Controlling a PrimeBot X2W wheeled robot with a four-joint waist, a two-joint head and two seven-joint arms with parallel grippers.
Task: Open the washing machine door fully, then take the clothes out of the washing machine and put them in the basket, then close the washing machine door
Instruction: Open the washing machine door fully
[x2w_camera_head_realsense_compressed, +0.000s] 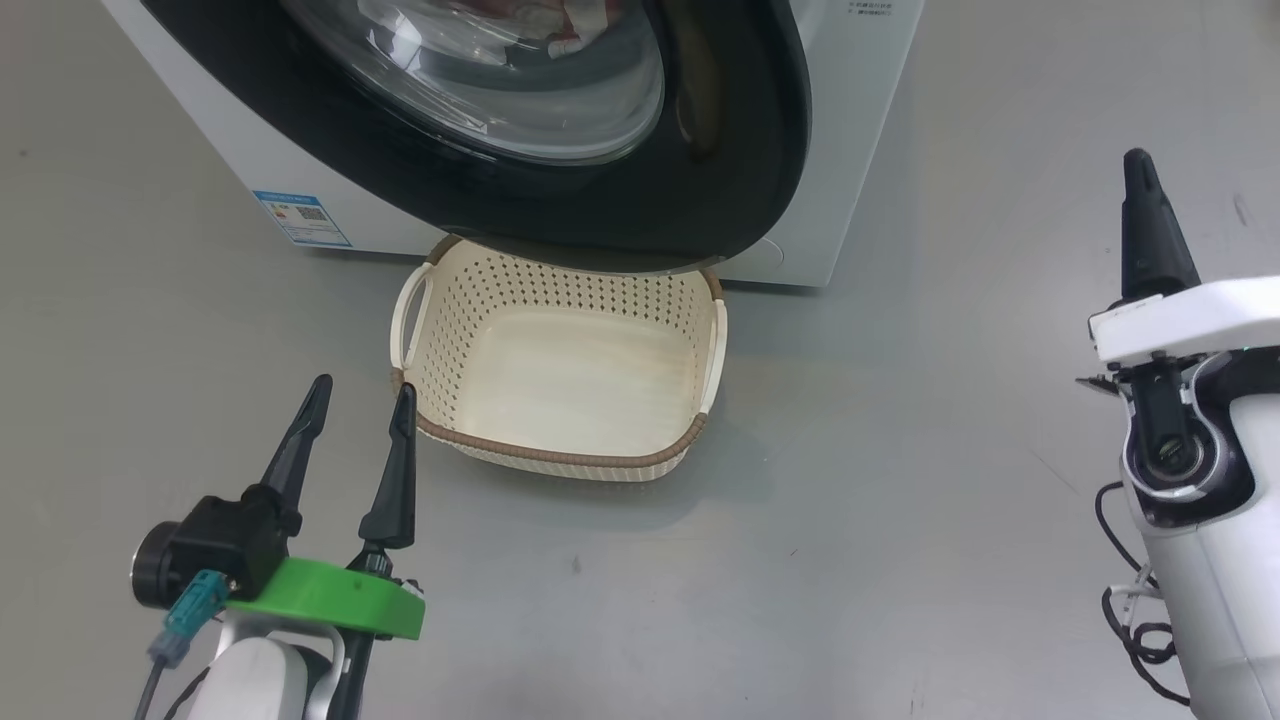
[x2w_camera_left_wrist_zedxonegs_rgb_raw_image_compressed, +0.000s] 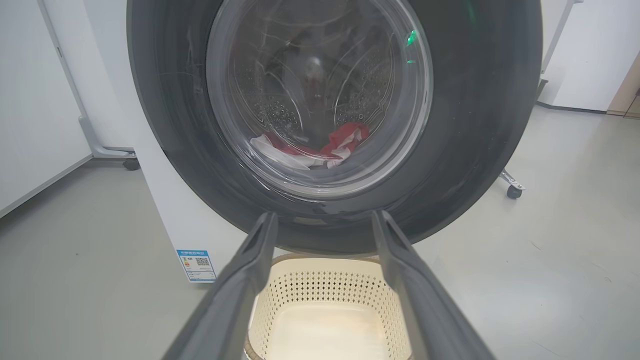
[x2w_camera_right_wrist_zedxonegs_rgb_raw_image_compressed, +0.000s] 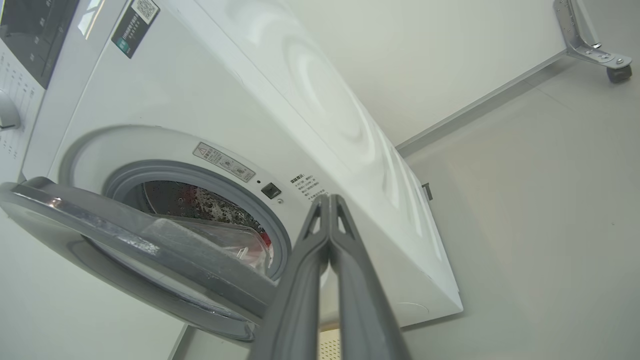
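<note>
One edge matters: the washing machine door (x2w_camera_right_wrist_zedxonegs_rgb_raw_image_compressed: 165, 255) hangs ajar, its free edge toward the right gripper (x2w_camera_right_wrist_zedxonegs_rgb_raw_image_compressed: 328, 200) — jaws clenched, empty, off to that side. Left gripper (x2w_camera_head_realsense_compressed: 360, 392), jaws released, sits by the empty basket (x2w_camera_head_realsense_compressed: 560, 290) — clothes (x2w_camera_left_wrist_zedxonegs_rgb_raw_image_compressed: 345, 137) lie in the drum.

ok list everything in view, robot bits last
washing machine: one, white, behind the basket
washing machine door: one, black rim, clear glass, ajar over the basket
clothes: small heap, red and white, inside the drum
floor: grey, under everything
basket: one, cream, brown rim, empty, on the floor
sticker: one, blue, low on the machine's front
castor wheels: two, dark, floor either side of the machine
left gripper: one, dark, open, by the basket's left corner
right gripper: one, dark, shut, off to the right
</note>
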